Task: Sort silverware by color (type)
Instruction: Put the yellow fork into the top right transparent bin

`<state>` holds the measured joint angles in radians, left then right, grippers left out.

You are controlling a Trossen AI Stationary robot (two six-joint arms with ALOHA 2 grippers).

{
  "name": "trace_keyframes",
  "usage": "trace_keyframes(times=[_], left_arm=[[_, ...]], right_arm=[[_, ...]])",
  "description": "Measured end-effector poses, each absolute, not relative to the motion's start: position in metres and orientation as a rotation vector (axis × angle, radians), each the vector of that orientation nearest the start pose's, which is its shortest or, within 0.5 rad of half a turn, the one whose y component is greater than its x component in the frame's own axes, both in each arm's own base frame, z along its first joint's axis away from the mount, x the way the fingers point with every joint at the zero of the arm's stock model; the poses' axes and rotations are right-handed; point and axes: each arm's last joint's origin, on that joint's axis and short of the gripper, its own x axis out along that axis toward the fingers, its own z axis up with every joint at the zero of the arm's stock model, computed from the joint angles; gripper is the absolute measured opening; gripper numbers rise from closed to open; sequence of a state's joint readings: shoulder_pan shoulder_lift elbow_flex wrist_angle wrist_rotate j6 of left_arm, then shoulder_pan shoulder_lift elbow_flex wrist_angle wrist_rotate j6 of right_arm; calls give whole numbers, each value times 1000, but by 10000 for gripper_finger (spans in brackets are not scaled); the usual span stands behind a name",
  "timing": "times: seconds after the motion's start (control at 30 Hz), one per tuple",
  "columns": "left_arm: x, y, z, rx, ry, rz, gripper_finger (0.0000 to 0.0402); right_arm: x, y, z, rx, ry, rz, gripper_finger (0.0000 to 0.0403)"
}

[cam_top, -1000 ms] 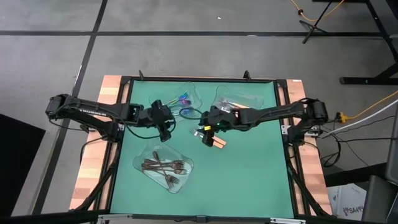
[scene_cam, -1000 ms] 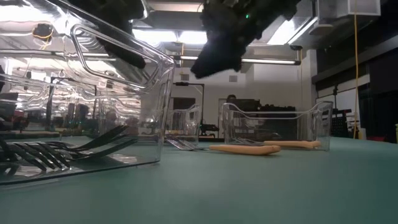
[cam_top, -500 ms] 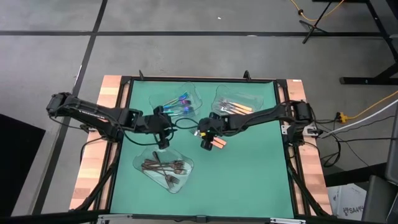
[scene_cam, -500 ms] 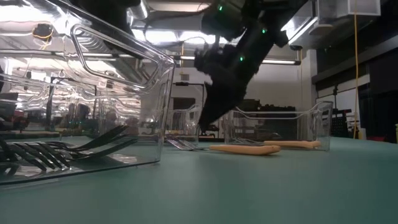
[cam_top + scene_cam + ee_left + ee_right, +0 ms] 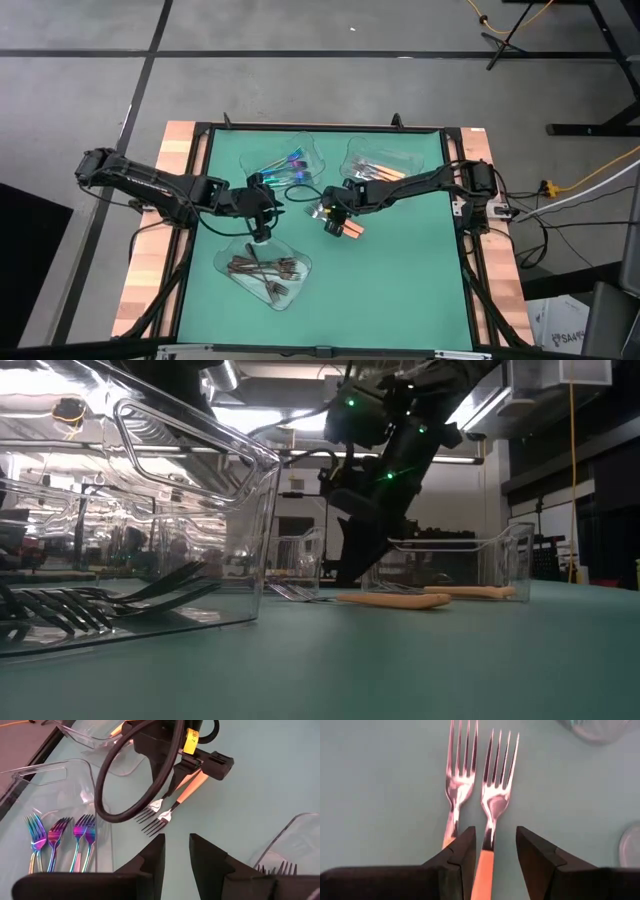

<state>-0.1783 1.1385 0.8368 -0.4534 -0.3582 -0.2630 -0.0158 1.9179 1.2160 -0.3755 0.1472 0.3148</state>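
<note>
Two orange-handled forks (image 5: 490,795) with shiny silver tines lie side by side on the green mat; right gripper (image 5: 492,857) spread around one's neck. Four iridescent forks (image 5: 60,837) sit in a clear tray (image 5: 75,775); left gripper (image 5: 175,855) spread, empty.

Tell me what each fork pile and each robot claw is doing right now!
Rainbow forks: lying in their clear tray.
Dark forks: piled in their tray.
Two orange-handled forks: loose on the mat.
Right gripper: open, straddling one orange fork.
Left gripper: open, empty.
</note>
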Motion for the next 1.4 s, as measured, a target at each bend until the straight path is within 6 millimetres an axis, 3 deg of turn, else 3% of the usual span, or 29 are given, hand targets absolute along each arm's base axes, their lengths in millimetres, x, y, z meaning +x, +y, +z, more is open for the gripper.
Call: trace_keyframes(times=[1.0,1.4], left_arm=[[228,-31,262,-50,700,265,81],[228,-31,262,-48,703,265,81]], right_arm=[[373,-7,146,239,1118,-269,129],[377,-7,129,252,1155,-288,120]])
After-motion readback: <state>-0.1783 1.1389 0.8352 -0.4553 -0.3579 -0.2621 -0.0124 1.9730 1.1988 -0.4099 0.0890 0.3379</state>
